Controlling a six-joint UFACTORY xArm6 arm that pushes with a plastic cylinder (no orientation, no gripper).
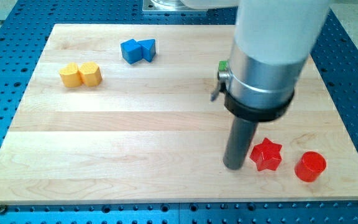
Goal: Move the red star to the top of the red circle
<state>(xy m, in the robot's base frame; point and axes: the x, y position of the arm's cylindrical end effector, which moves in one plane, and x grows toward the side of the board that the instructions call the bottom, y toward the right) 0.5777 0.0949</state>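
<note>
The red star (pixel 266 154) lies on the wooden board (pixel 135 137) near the view's bottom right. The red circle (pixel 310 166), a short cylinder, stands just to the star's right and slightly lower, a small gap between them. My tip (pixel 234 166) rests on the board right beside the star's left side, touching or nearly touching it. The rod rises from there into the wide white and grey arm body (pixel 272 50).
A blue block pair (pixel 137 50) sits at the view's top left centre. Two yellow blocks (pixel 80 74) lie side by side at the left. A green block (pixel 224 65) peeks out behind the arm, mostly hidden. The board's bottom edge runs close under the red blocks.
</note>
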